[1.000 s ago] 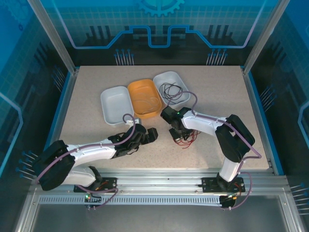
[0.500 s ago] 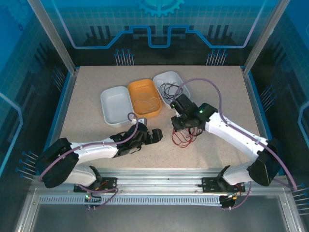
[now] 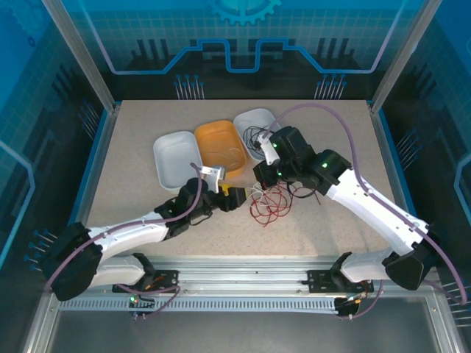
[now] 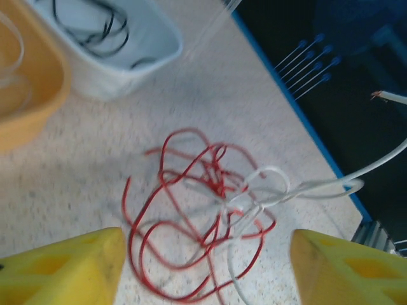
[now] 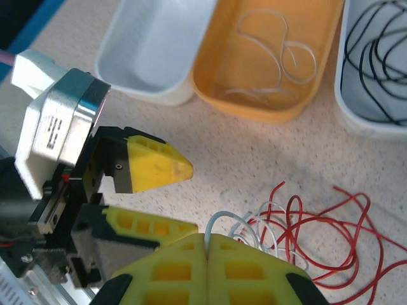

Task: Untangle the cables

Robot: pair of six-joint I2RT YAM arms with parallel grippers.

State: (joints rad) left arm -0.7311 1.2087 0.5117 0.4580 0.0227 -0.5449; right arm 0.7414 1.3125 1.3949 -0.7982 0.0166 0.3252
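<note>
From above, three trays sit in a row at 12 o'clock on the table (image 3: 338, 125): a grey tray (image 3: 175, 159), an orange tray (image 3: 219, 149) and a white tray (image 3: 259, 122) with the black cable (image 3: 259, 137) in it. The red cable (image 3: 270, 208) lies loose on the table at 5 o'clock from the orange tray, with the white cable (image 3: 257, 193) mixed into it. The left gripper (image 3: 237, 198) is at 9 o'clock from the red cable, and the right gripper (image 3: 260, 182) is just at its 12 o'clock side. In the left wrist view, the left gripper (image 4: 206, 254) is spread wide with nothing in it, its yellow fingers (image 4: 63, 267) at 7 and 5 o'clock. The red cable (image 4: 216, 184) lies between them, tangled with the white cable (image 4: 270, 170), which runs off toward 3 o'clock. The black cable (image 4: 95, 35) is in the white tray (image 4: 137, 63) at 11 o'clock. In the right wrist view, the right gripper (image 5: 206, 244) at 6 o'clock is pressed closed on the white cable (image 5: 215, 221). The red cable (image 5: 318, 222) lies at 4 o'clock. The left gripper (image 5: 191, 198) gapes at 9 o'clock. A thin white wire (image 5: 280, 51) lies in the orange tray (image 5: 254, 101) at 12 o'clock.
</note>
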